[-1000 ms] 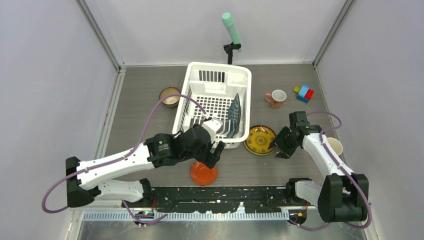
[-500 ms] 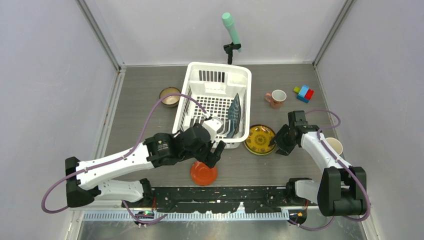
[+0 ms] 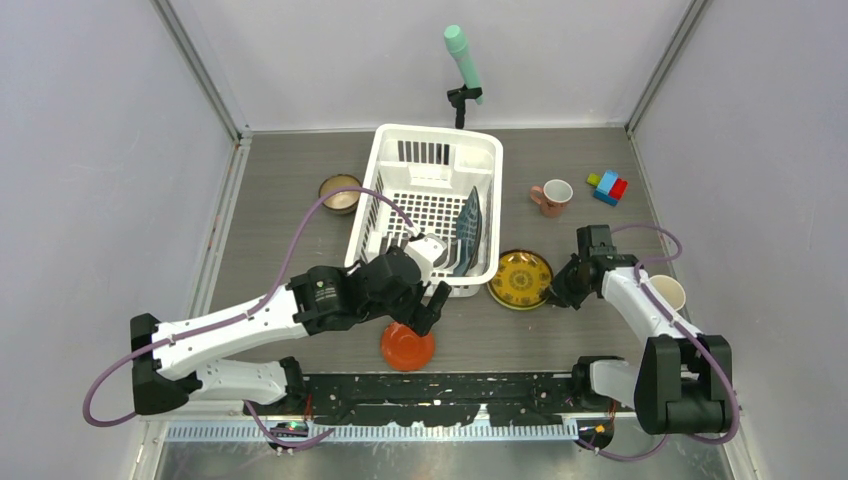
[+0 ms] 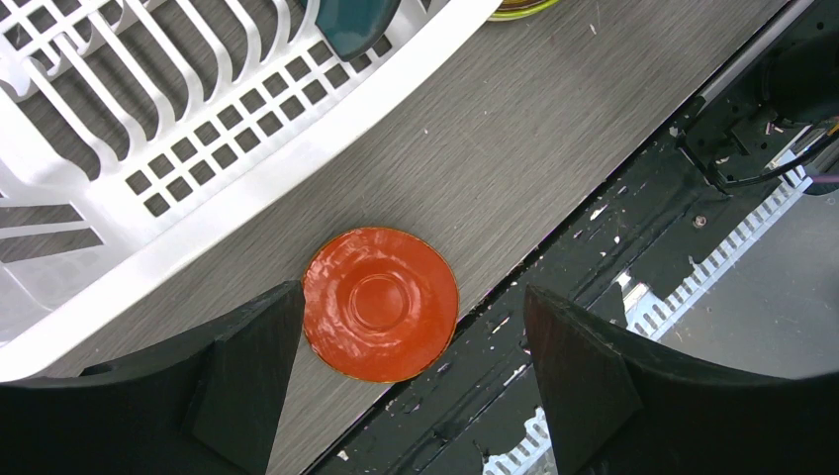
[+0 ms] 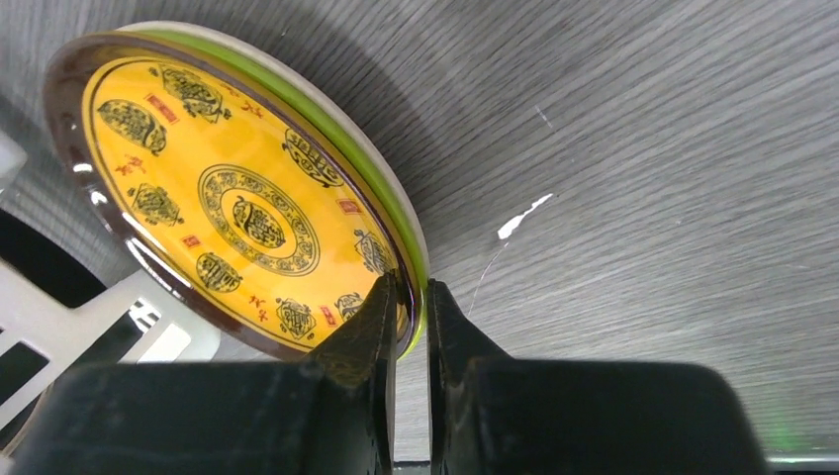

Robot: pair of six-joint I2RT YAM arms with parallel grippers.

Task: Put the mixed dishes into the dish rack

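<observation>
My right gripper point(image 5: 411, 307) is shut on the near rim of the yellow patterned plate point(image 5: 237, 198), which lies by the front right corner of the dish rack point(image 3: 430, 129). From above, that gripper point(image 3: 555, 290) sits at the right edge of the plate point(image 3: 518, 279). A dark teal plate point(image 3: 467, 230) stands on edge inside the rack. My left gripper point(image 4: 414, 297) hangs open over the red-orange dish point(image 4: 380, 303), which lies face up near the table's front edge point(image 3: 407, 346). A brown bowl point(image 3: 339, 192) sits left of the rack, and a pink mug point(image 3: 553, 196) sits to its right.
A pale cup point(image 3: 667, 293) stands beside my right forearm. Coloured toy blocks point(image 3: 608, 186) lie at the back right. A mint-green cylinder point(image 3: 463, 55) on a black stand rises behind the rack. A black rail point(image 3: 440, 385) runs along the near edge.
My right gripper moved left to the yellow plate and closed on its rim. The left arm and the red-orange dish have not moved.
</observation>
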